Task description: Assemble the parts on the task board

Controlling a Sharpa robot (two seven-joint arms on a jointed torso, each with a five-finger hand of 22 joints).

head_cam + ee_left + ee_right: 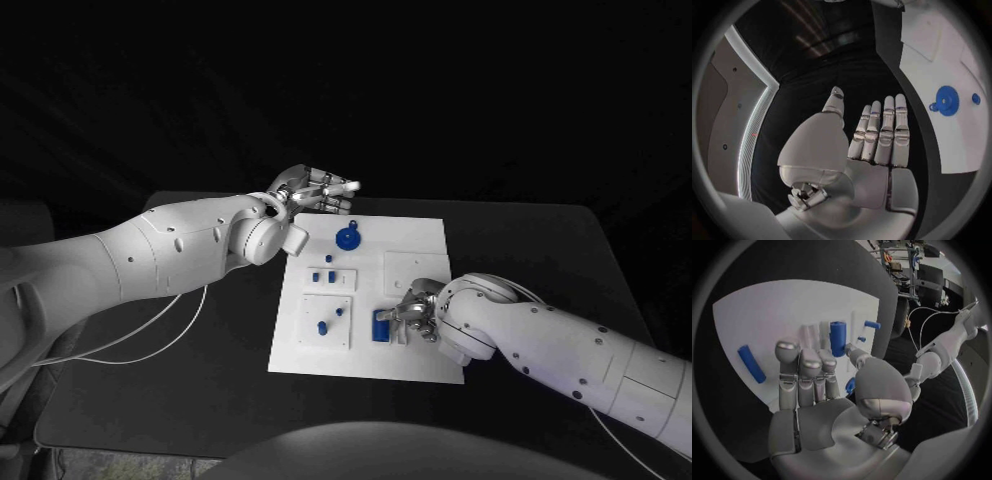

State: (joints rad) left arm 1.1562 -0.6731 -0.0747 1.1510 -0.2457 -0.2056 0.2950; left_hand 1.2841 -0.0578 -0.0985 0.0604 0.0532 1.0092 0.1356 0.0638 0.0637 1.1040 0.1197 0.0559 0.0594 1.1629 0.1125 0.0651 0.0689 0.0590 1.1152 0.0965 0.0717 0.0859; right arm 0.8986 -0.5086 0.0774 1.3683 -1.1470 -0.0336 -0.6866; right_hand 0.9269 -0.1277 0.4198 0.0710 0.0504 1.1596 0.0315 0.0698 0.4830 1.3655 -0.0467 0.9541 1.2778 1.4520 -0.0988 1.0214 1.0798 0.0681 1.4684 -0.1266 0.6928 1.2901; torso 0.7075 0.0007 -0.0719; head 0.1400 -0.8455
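The white task board (418, 240) lies mid-table. On its far part sits a blue gear (348, 238), which the left wrist view also shows (946, 100) beside a small blue piece (976, 98). Small blue pegs (329, 274) stand in the board's left plates. My left hand (315, 190) hovers off the board's far left corner, its fingers (879, 132) straight, side by side and empty. My right hand (411, 312) is low over the board's near right part, beside a blue block (382, 322). Its fingers (807, 372) are bent, the thumb next to an upright blue cylinder (837, 337). A blue bar (751, 363) lies further off.
A small blue peg (872, 324) stands beyond the cylinder. White cables (159, 330) trail over the black table on the board's left. Bare table (534, 240) lies to the right of the board.
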